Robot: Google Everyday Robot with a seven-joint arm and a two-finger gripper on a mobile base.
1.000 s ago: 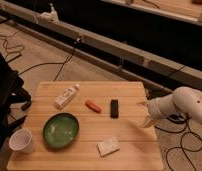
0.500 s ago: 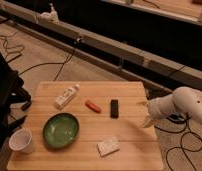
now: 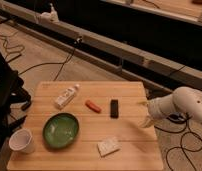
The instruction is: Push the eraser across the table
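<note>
The eraser (image 3: 114, 108), a small black block, lies on the light wooden table (image 3: 124, 140) a little right of centre. My gripper (image 3: 144, 114) is at the table's right edge, on the end of the white arm (image 3: 181, 105), a hand's width to the right of the eraser and apart from it.
A small orange-red oblong item (image 3: 93, 105) lies just left of the eraser. A white bottle (image 3: 66, 96) lies at the back left. A green bowl (image 3: 61, 130) and a white cup (image 3: 21, 141) sit front left. A pale flat piece (image 3: 108, 146) lies near the front edge. Cables run over the floor.
</note>
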